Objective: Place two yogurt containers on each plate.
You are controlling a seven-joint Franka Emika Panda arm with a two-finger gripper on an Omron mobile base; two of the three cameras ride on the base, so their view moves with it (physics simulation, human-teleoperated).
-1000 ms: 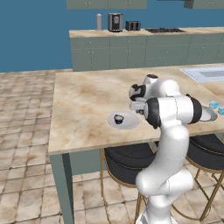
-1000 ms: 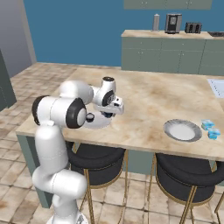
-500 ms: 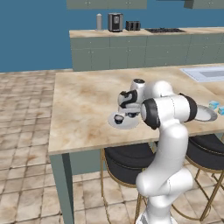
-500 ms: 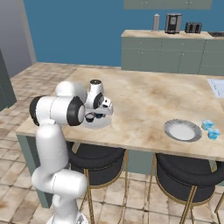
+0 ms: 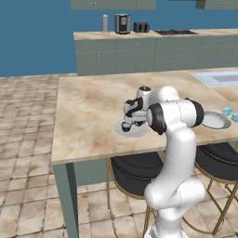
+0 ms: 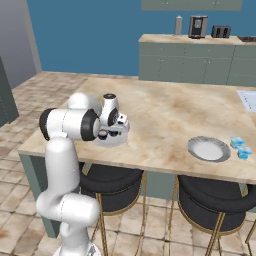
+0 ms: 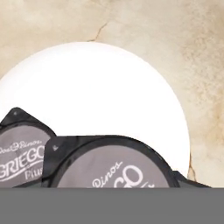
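My tool [image 5: 130, 122] hangs low over the near plate [image 7: 109, 87]; I cannot tell how its jaws stand. Two dark yogurt cups [image 7: 111, 164] lie over that plate, one apparently under the tool, release unconfirmed. Far plate [image 6: 208, 149] bare, both light blue cups [image 6: 240, 147] just beside it on the table [image 6: 165, 112]. Judgement: roughly half done.

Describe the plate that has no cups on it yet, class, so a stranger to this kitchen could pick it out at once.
Start at the long marble-topped island with black stools tucked beneath its front edge. Near that edge, away from the robot arm, lies a round pale plate with two light blue cups on the counter beside it. Unlike the other plate under the gripper, it is bare.
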